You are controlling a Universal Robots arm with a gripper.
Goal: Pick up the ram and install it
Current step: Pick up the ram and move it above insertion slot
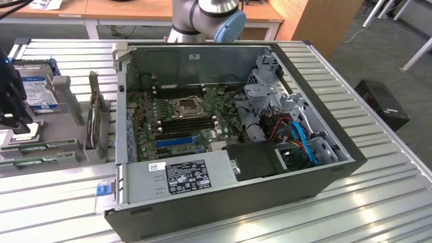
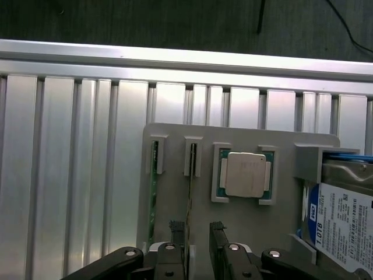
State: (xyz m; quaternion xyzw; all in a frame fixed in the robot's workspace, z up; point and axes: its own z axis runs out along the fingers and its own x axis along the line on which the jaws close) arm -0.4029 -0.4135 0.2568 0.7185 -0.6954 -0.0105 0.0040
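Observation:
Two green ram sticks stand on edge in a grey holder; one ram runs in between my fingertips, the other ram lies just outside them. My gripper hangs open over the holder, with one finger close beside the nearer stick, gripping nothing. In the exterior view the gripper is at the far left above the holder, and the ram sticks show as thin green strips. The black memory slots sit on the motherboard inside the open computer case.
A processor chip and a hard drive rest in the same holder beside the sticks. The case stands on a ribbed metal table; its walls, drive cage and blue cables crowd the board. The arm's base stands behind the case.

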